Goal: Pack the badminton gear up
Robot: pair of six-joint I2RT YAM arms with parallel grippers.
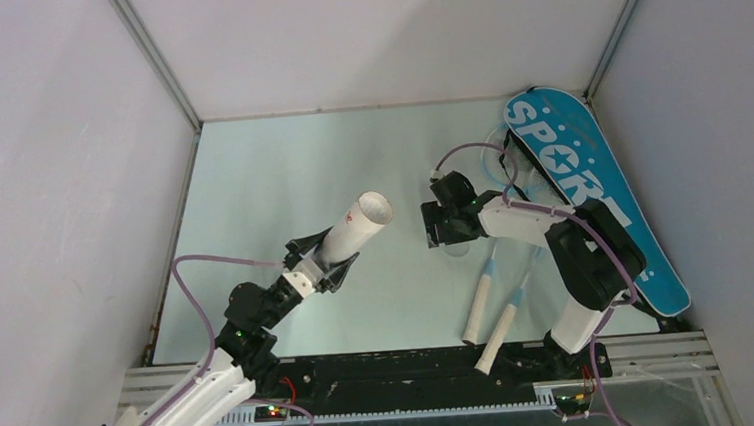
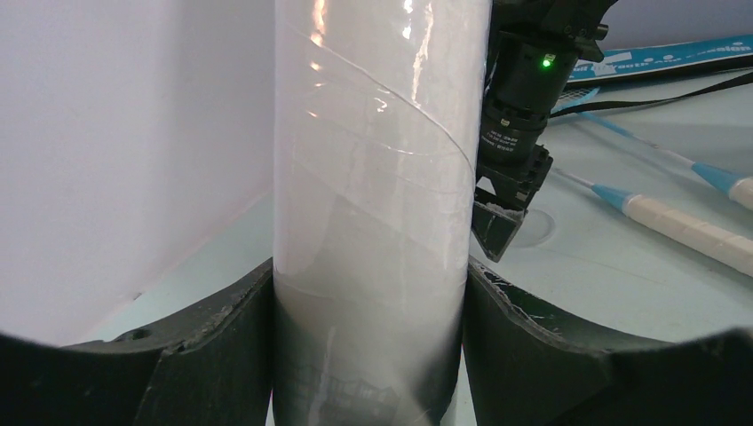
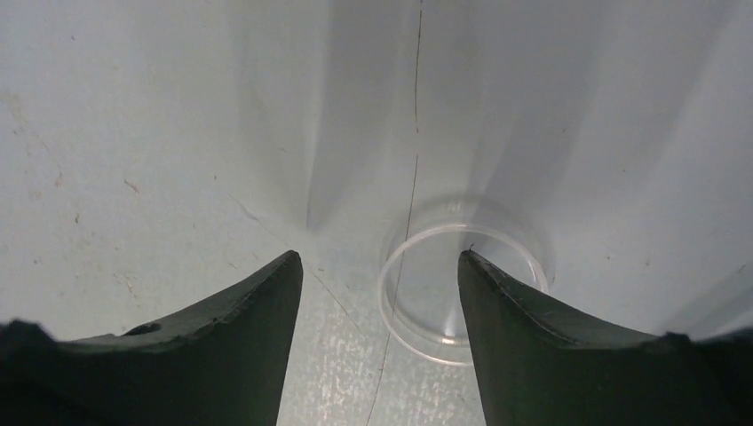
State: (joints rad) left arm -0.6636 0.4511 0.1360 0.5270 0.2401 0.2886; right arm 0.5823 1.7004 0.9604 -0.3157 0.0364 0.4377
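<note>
My left gripper (image 1: pixel 332 269) is shut on the long white tube (image 1: pixel 355 227) and holds it tilted, open end up and to the right; in the left wrist view the tube (image 2: pixel 377 177) fills the gap between the fingers. My right gripper (image 1: pixel 441 231) is open, pointing down just above the table over a clear round tube cap (image 3: pixel 462 288), which lies partly under its right finger. Two rackets with cream handles (image 1: pixel 482 308) lie near the front right. The blue "SPORT" bag (image 1: pixel 591 183) lies along the right wall. No shuttlecocks show.
White walls enclose the pale green table (image 1: pixel 270 180) on three sides. The black rail (image 1: pixel 404 366) with the arm bases runs along the near edge. The right arm (image 2: pixel 524 98) shows close beside the tube in the left wrist view.
</note>
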